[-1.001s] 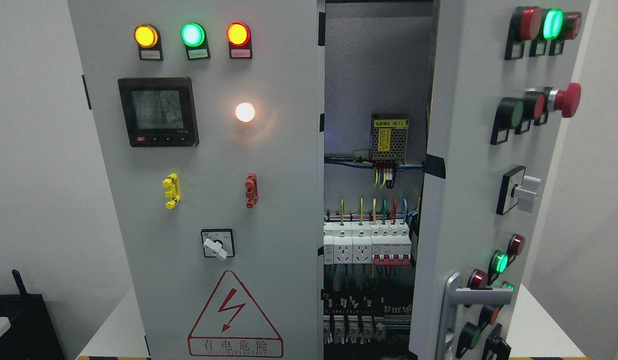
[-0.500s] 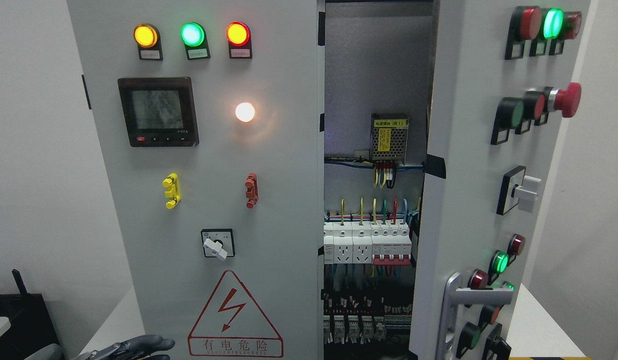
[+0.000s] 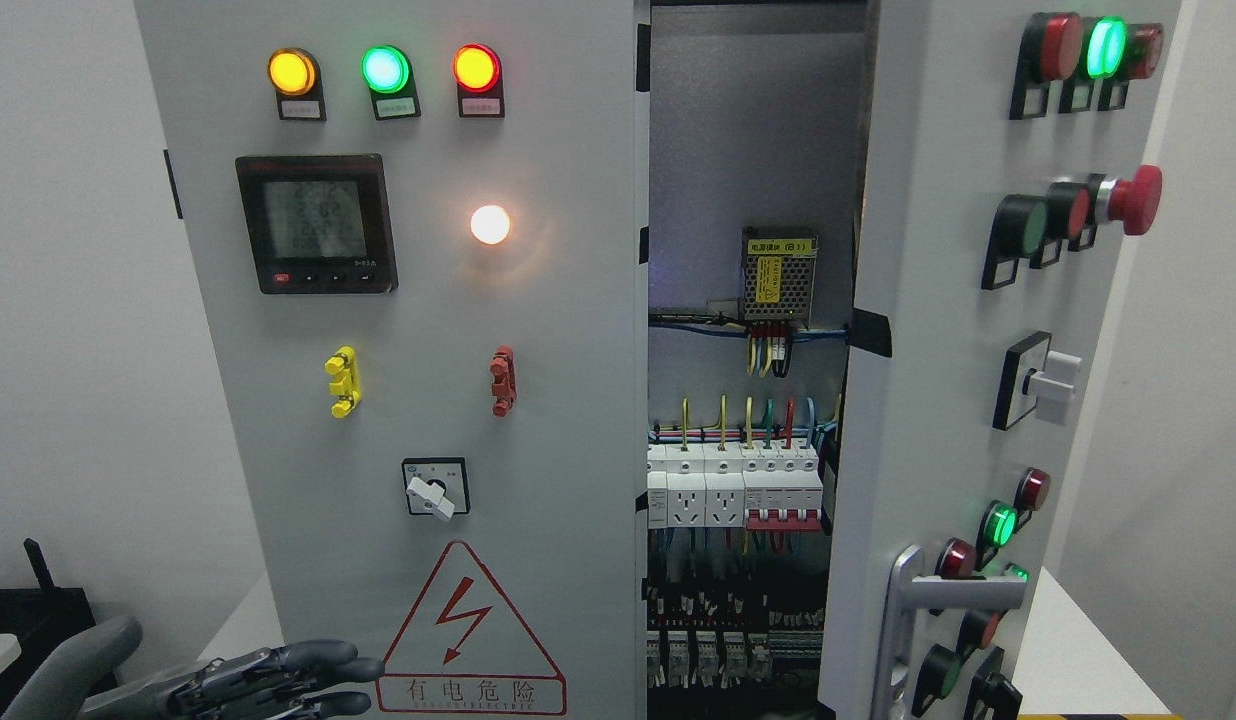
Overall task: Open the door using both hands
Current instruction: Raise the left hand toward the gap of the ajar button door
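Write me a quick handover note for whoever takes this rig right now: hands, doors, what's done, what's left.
Left hand: low at the picture's lower left, fingers extended, holding nothing, in front of the left door beside the warning triangle.
Right hand: not in view.
Right door: swung partly open, handle free; breakers and wiring visible inside.
Left door: looks shut.
Left: probably open the left door, perhaps widen the right.
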`<state>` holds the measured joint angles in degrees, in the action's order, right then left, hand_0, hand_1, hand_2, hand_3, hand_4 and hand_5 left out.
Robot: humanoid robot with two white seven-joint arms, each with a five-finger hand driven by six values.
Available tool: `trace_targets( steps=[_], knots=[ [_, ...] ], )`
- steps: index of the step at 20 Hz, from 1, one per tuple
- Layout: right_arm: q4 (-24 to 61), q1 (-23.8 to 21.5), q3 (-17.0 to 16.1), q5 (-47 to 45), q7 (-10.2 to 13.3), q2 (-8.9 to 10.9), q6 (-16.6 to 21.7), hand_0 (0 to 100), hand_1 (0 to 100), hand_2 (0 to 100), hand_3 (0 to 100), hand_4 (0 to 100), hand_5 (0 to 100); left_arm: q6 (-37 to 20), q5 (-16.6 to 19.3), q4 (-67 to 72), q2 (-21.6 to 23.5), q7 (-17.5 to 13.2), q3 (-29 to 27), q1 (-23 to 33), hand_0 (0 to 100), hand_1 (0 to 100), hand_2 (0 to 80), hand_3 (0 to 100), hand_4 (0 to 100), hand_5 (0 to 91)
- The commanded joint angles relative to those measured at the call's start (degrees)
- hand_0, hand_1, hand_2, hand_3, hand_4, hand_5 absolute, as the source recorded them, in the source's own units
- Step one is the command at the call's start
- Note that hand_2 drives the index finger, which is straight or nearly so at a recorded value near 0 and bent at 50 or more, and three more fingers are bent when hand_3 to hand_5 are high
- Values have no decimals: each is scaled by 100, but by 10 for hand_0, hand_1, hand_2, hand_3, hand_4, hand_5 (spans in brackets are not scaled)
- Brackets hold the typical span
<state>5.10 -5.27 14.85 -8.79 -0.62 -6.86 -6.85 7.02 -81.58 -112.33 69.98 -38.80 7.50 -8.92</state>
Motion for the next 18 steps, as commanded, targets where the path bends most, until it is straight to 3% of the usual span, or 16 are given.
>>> trace_targets(
  steps=[1,4,8,12,16,18],
  knots=[
    [0,0,0,0,1,0,-1,0,0,0,0,0,0,203,-25,-87,-423,-5,15,-399,0,0,0,0,33,0],
    [0,0,0,0,-8,0,-1,0,0,0,0,0,0,265,-25,-96,-450,-5,443,-855,0,0,0,0,33,0],
    [0,0,0,0,-8,0,-1,0,0,0,0,0,0,222,-51,-61,-267,4,2288,-2445,0,0,0,0,32,0],
    [0,0,0,0,1,0,-1,0,0,0,0,0,0,204,-95,-26,-222,39,3071,-3209,0,0,0,0,32,0],
    [0,0,0,0,0,0,-1,0,0,0,0,0,0,64,-410,211,-213,179,4985,-4975,0,0,0,0,32,0],
    [0,0,0,0,-8,0,-1,0,0,0,0,0,0,-94,-516,343,-239,259,5672,-5609,0,0,0,0,32,0]
  ],
)
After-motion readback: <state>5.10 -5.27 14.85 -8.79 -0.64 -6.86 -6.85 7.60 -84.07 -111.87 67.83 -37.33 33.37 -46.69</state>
